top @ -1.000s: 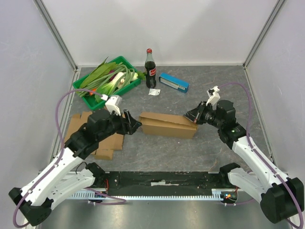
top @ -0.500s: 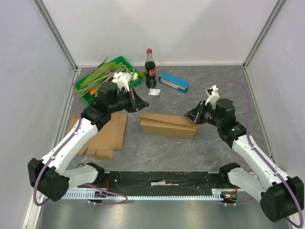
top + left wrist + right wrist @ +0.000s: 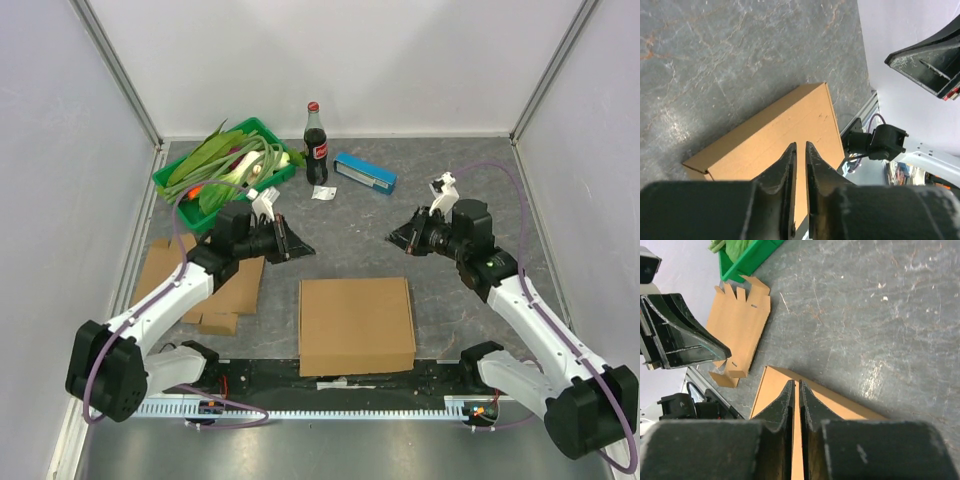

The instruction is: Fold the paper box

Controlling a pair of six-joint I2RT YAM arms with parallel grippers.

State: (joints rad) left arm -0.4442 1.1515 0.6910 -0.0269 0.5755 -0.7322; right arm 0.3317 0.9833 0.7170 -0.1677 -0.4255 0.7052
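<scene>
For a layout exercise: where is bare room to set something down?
Bare: the middle between bottle and folded box, and the far right corner beyond the blue pack. Crowded: the left, with green tray and flat cardboard.

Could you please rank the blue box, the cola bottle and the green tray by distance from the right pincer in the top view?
1. Blue box, just behind the right pincer.
2. Cola bottle, back centre.
3. Green tray, back left.
</scene>
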